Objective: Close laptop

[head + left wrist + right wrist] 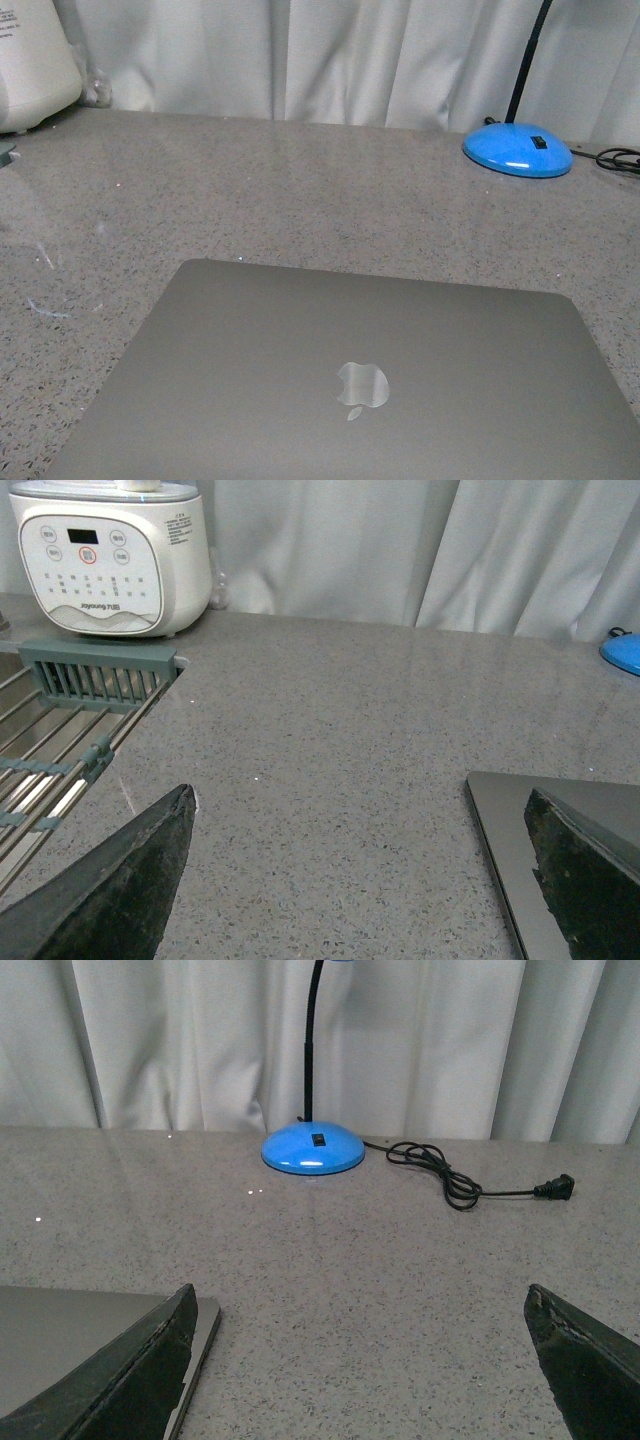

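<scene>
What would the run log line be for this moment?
laptop: lid down, logo up | left gripper: open, empty | right gripper: open, empty | lamp: behind laptop

My front camera looks forward and down over the counter [300, 190], very near the laptop [340, 380], toward the curtain [350, 55]. My left wrist camera sits low, facing the same curtain [400, 550], between its two fingers [110, 890]; it sees the laptop [510, 820] corner and the cooker [110, 560]. My right wrist camera is also low and faces the lamp [312, 1148]. The front view shares this lamp [517, 150] with it, and the laptop [60, 1330] is in all three.
</scene>
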`<state>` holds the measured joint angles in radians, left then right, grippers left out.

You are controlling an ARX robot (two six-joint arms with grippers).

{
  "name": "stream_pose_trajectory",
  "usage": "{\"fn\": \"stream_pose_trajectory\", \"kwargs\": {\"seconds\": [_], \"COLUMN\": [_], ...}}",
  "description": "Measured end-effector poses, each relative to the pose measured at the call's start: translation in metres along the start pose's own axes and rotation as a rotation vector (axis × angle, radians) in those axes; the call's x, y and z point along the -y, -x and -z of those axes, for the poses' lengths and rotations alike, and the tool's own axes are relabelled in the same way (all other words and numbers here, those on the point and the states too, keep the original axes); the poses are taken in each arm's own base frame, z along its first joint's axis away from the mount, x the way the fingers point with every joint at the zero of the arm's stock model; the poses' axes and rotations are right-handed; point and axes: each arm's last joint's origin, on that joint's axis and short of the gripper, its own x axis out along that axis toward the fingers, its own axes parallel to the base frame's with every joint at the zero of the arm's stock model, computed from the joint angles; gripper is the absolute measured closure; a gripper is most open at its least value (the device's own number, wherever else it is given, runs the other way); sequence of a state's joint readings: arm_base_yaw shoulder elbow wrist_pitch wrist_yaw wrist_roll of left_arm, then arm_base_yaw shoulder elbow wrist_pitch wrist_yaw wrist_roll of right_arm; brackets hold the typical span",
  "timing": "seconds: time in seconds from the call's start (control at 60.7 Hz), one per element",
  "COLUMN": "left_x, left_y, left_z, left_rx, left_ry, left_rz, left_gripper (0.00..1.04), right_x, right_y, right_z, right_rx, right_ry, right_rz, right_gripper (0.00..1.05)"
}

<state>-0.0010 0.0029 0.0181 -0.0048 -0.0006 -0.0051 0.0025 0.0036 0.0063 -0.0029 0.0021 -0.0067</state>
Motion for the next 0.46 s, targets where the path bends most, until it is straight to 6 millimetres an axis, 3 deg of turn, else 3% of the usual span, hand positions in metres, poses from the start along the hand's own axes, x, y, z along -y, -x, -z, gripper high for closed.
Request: {"fn": "stream_pose_trajectory", "kwargs": {"seconds": [0.462], "left_x": [0.0000], "left_y": [0.0000], "left_z": [0.0000], "left_rx": [0.000], "left_ry": [0.000], "left_rz": [0.000], "left_gripper": [0.06], "right_x": [0.0000], "right_y": [0.0000], "right_z": [0.0000], "right_rx": [0.000], "right_ry": [0.000], "right_rz": [0.000], "right_gripper": [0.09]}}
